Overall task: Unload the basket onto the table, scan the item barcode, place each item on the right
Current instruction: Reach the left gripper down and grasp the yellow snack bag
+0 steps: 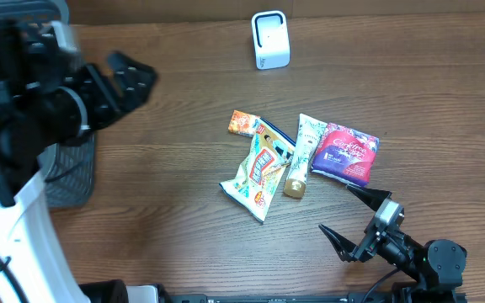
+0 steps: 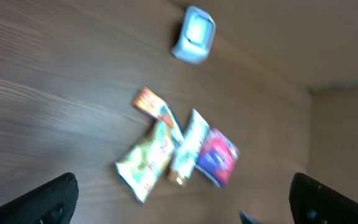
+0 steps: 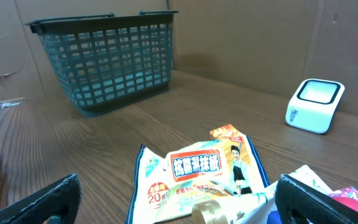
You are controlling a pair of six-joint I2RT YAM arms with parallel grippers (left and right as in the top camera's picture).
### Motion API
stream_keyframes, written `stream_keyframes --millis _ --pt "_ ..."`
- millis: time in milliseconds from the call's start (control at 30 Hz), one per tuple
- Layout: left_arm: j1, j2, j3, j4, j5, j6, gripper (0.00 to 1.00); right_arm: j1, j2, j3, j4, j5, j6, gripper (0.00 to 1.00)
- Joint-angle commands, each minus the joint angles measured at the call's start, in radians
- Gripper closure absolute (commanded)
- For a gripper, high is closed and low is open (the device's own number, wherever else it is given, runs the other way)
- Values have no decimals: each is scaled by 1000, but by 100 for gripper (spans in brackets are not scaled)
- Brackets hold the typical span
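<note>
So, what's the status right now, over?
Left gripper and right gripper open, empty. Packets lying on table, none at scanner. Nothing blocking.

The table [image 1: 183,109] is brown wood-grain board, smooth with a dull sheen. Near its far edge, the scanner [image 1: 269,39] is smooth white plastic with a glossier face. The basket [image 3: 104,59] is matt dark-green plastic lattice. The wipes packet [image 1: 258,172] and the magenta pouch [image 1: 348,153] are glossy, crinkled plastic film. The tube [image 1: 303,156] is smooth plastic with a shiny gold end. Matt brown cardboard [image 3: 241,37] stands behind the table.
</note>
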Motion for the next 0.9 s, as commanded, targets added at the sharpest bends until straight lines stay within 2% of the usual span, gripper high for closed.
stream_keyframes --millis 0,67,133,200,367,533,600,667,733,867 --pt "-137 70 -19 -8 0 7 0 0 -6 -10 3 -2 3 0" --pt "-203 109 -21 -14 -49 29 1 0 -6 -10 3 -2 3 0" --pt "-262 153 -25 -14 -62 39 10 0 -6 -10 3 -2 3 0" --pt "-318 196 -42 -14 -62 43 11 0 -6 -10 3 -2 3 0" --pt "-457 312 -218 -14 -134 85 7 0 -6 -10 3 -2 3 0" --pt "-491 396 -436 86 -245 135 7 0 -6 -10 3 -2 3 0" --pt "-482 420 -501 159 -227 183 6 0 -6 -10 3 -2 3 0" --pt "-480 442 -557 229 -146 270 6 0 -6 -10 3 -2 3 0" --pt "-480 461 -591 274 -80 305 7 0 -6 -10 3 -2 3 0" --pt "-483 488 -681 422 -76 308 11 0 -6 -10 3 -2 3 0"
